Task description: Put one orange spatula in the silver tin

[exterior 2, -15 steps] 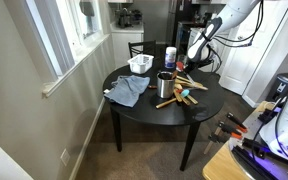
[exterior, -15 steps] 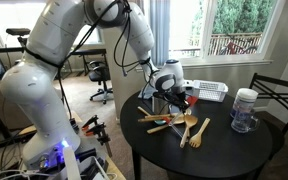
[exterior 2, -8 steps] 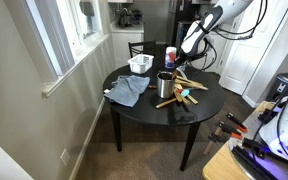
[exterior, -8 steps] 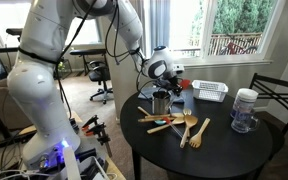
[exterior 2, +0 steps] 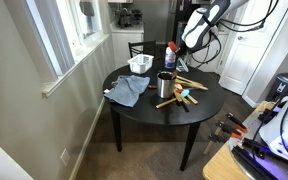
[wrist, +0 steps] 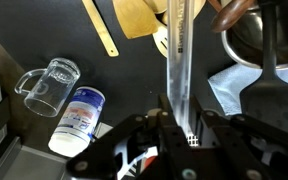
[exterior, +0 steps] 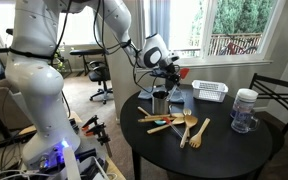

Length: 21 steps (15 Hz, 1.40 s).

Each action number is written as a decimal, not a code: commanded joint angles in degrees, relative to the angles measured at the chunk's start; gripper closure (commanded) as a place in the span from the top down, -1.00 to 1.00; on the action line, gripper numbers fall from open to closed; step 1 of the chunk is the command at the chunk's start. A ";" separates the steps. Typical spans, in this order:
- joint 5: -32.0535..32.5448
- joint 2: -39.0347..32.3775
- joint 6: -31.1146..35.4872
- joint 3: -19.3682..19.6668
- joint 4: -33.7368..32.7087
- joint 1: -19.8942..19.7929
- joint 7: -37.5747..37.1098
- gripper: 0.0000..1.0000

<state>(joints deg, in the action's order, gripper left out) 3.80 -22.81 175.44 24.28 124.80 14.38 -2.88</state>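
Note:
My gripper [exterior: 171, 71] is raised above the round black table and is shut on the pale, clear handle of a spatula [wrist: 177, 60]. An orange-red end [exterior: 182, 72] shows beside the jaws. The gripper also shows in an exterior view [exterior 2: 190, 38] and in the wrist view [wrist: 180, 125]. The silver tin [exterior: 161, 101] stands upright on the table below the gripper, and it also shows in an exterior view [exterior 2: 165, 85]. In the wrist view the tin's rim [wrist: 252, 35] is at the top right, with a black spatula [wrist: 264, 85] by it.
Several wooden utensils [exterior: 184, 126] lie on the table [exterior: 229, 155] beside the tin. A white slotted basket [exterior: 210, 91] stands behind them and a white jar [exterior: 245, 110] at the far side. A grey-blue cloth [exterior 2: 127, 90] lies near the tin. A glass mug [wrist: 46, 85] is next to the jar.
My gripper has risen from just above the table by the tin to well above it, taking the spatula up with it.

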 commanded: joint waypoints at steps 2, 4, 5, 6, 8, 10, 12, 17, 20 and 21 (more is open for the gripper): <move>0.67 2.76 3.10 4.46 5.27 6.57 -2.99 -0.81; -0.31 2.33 6.59 3.75 6.82 7.39 -3.30 -0.81; -0.63 2.02 8.80 3.29 7.63 7.65 -3.59 -0.81; -0.97 1.78 11.30 2.41 8.63 7.50 -3.67 -0.81; -1.38 0.28 18.04 1.61 10.24 7.67 -4.57 -0.81; -1.96 -2.40 25.10 2.37 11.18 8.78 -4.92 -0.81; -2.79 -2.08 22.74 2.46 7.26 9.28 -4.37 -0.81; -2.56 -2.27 23.01 -0.44 3.28 7.10 -6.96 -0.81; -1.77 -2.15 22.90 -2.95 1.60 5.15 -9.10 -0.81; -1.60 -2.37 22.89 -3.70 1.43 4.52 -9.58 -0.81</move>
<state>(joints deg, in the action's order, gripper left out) 1.91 -25.48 198.33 23.20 126.77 21.33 -10.52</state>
